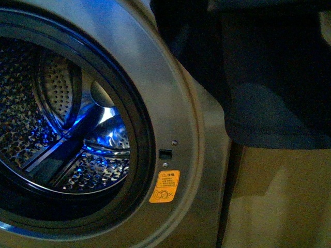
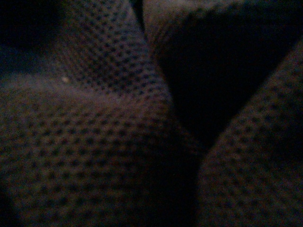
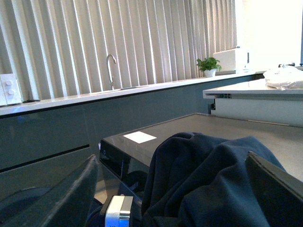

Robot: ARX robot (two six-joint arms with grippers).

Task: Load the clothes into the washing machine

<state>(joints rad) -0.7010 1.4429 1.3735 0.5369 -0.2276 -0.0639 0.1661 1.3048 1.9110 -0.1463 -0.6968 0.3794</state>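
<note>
- At the machine's right edge, up high: clothes hang outside the washing machine, beside the opening. Nothing is in the drum yet.
- Right gripper: fingers are spread wide with dark cloth bulging between them, not clamped on it.
- Left gripper: its wrist view is filled with close-up mesh fabric and shows no fingers, so I can't tell whether it grips.
- Risk: the limp cloth drapes over the rubber seal and ends up half in, half out.
- Risk: a hem snags on the latch slot.
- Risk: if the hold is weak, the clothes slide down in front of the beige panel.
- Hidden: the garment's top and right side are cut off in the front view, neither arm shows there, and the drum's lower front is too dark to read.
</note>
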